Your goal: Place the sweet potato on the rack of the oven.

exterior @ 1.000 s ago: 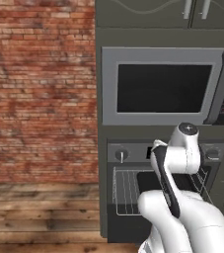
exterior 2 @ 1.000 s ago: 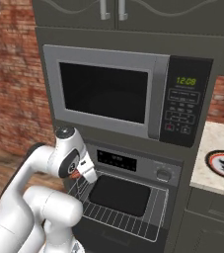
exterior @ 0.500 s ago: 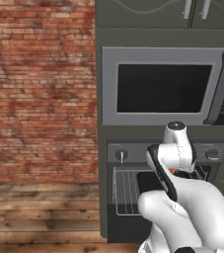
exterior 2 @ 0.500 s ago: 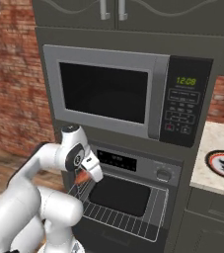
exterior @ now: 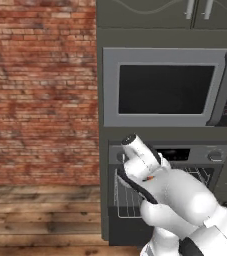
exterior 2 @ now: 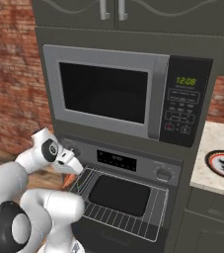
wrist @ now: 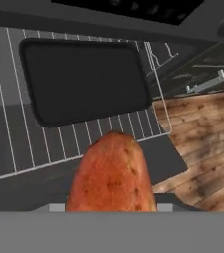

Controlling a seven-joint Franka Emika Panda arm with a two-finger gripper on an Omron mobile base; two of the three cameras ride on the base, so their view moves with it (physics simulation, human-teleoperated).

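Filling the middle of the right base view, the oven (exterior 2: 133, 197) stands open below the microwave (exterior 2: 118, 94), its rack (exterior 2: 121, 220) pulled out and carrying a dark tray (exterior 2: 119, 195). At the lower left, the gripper (exterior 2: 70, 170) pinches the sweet potato (wrist: 112, 175), which hangs over the rack's near edge in the hand view. Best to carry it further over the bare wires beside the tray, lower until it rests, then let go.

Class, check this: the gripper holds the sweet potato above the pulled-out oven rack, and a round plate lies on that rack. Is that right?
Not quite. What lies on the rack is a dark rectangular tray, not a round plate; the hand view shows it. The rest holds: the gripper holds the sweet potato above the pulled-out rack of the oven.
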